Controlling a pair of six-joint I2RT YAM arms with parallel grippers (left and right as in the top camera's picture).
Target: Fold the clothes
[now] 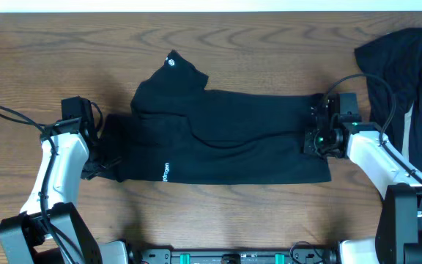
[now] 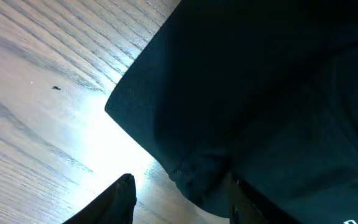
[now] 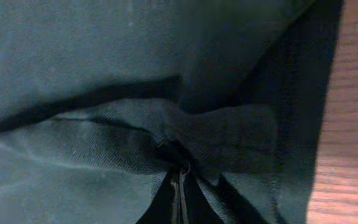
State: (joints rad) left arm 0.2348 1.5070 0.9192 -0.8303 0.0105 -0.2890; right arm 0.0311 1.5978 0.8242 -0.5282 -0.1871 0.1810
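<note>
The clothes (image 1: 233, 136) are a black garment spread across the middle of the table, with a small white logo (image 1: 171, 61) on a flap at the far left and white lettering (image 1: 165, 173) near the front edge. My left gripper (image 1: 95, 163) is at the garment's left edge. In the left wrist view its jaws (image 2: 180, 186) are open, with a bunched corner of the fabric (image 2: 241, 93) between them. My right gripper (image 1: 316, 126) is at the garment's right edge. In the right wrist view its jaws (image 3: 179, 179) are shut on a gathered fold of the cloth (image 3: 104, 74).
Another dark garment (image 1: 398, 62) lies heaped at the far right corner, with something white (image 1: 414, 121) beside it. A thin cable (image 1: 13, 117) loops above the wooden table (image 1: 50, 59) from the left arm.
</note>
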